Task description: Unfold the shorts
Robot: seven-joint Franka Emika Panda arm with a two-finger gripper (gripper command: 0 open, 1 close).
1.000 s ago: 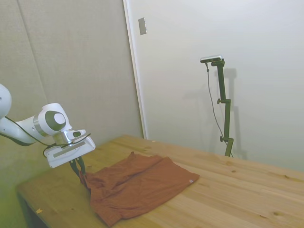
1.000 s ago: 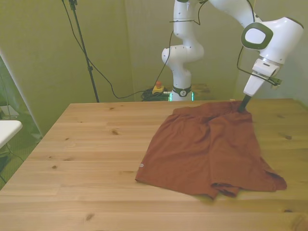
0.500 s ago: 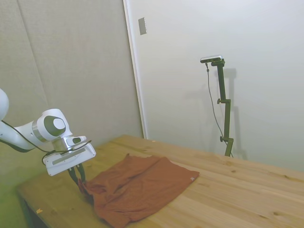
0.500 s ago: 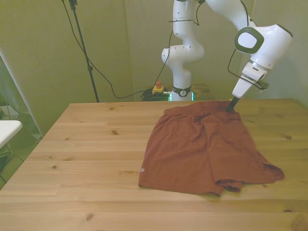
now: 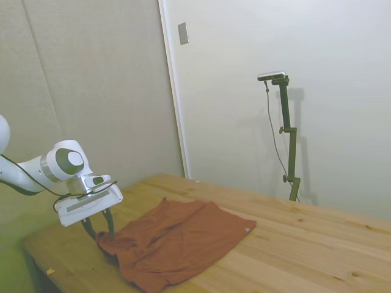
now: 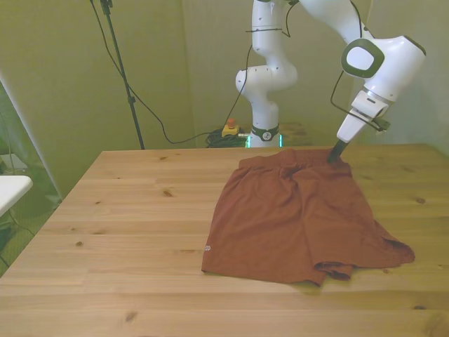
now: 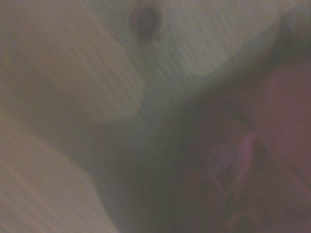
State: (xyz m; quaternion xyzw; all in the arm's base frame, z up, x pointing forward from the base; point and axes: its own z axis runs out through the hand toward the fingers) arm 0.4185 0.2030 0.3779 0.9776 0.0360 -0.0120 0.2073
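Resting spread on table (image 6: 126, 210): shorts (image 6: 298, 214), gripper (image 5: 99, 227) parted.

This is a robotics lab: a white Franka arm (image 6: 273, 70) bolted behind a bare wooden table (image 6: 126, 232), cables (image 6: 151, 116) trailing down the plain wall behind the table, and a red emergency-stop button (image 6: 229, 124) beside the arm's base.

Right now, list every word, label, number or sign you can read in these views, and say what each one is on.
No text can be read in any view.
The small white tag at the edge of the shorts: too small to read.
The grey plate on the wall: nothing legible on it.
The wrist view: too blurred to show any text.
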